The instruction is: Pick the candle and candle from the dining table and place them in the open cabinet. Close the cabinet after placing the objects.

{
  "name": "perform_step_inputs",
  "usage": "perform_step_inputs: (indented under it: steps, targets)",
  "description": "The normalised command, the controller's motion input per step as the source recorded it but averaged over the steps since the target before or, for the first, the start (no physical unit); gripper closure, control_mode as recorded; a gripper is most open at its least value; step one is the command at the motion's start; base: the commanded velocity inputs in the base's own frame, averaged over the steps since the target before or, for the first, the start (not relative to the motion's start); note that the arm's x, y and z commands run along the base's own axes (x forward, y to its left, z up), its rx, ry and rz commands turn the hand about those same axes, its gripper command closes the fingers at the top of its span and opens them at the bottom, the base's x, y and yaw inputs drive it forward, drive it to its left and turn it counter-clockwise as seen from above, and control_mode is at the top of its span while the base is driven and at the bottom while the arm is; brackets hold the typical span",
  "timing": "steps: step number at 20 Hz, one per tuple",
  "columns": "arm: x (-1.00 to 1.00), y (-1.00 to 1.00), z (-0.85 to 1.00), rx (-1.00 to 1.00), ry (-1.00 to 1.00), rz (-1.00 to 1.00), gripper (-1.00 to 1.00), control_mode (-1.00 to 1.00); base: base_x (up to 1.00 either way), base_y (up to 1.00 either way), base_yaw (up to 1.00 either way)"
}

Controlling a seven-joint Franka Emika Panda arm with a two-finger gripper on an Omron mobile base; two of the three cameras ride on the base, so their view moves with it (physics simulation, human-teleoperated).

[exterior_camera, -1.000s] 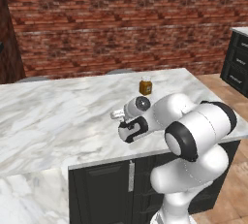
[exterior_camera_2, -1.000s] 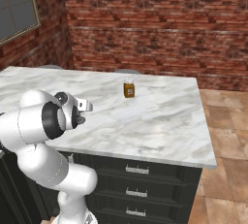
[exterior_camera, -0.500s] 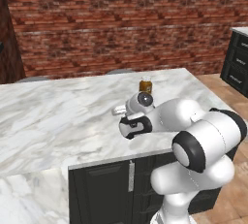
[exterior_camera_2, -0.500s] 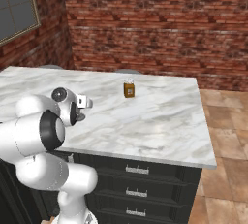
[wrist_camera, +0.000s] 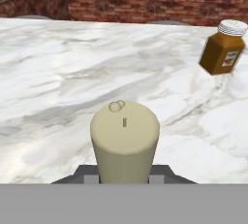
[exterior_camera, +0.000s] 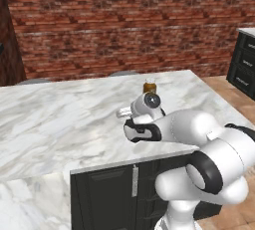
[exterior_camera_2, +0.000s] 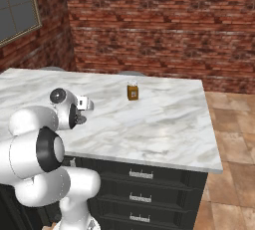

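— While the hand hangs over the marble table, what's in my fingers?
— A smooth cream cylinder, the candle, pinched at its base; wick end points away from the hand.
— And the holder?
— Hidden, I think. An amber jar stands tilted-looking beyond it.

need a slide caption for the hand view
Claw shut on a cream candle above the marble dining table, amber jar beyond.
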Motion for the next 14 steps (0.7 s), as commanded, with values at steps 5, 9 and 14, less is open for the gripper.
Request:
perform_step_inputs:
  steps: [5, 9, 14]
  targets:
    - [-0.35, -0.09, 0.1, 0.0, 0.0, 0.0, 1.0, -1.0, 0.0, 0.0, 0.0]
    - [-0.36, -0.13, 0.22, 0.0, 0.0, 0.0, 1.0, -1.0, 0.0, 0.0, 0.0]
    - [-0.38, -0.39, 0.16, 0.0, 0.0, 0.0, 1.0, -1.0, 0.0, 0.0, 0.0]
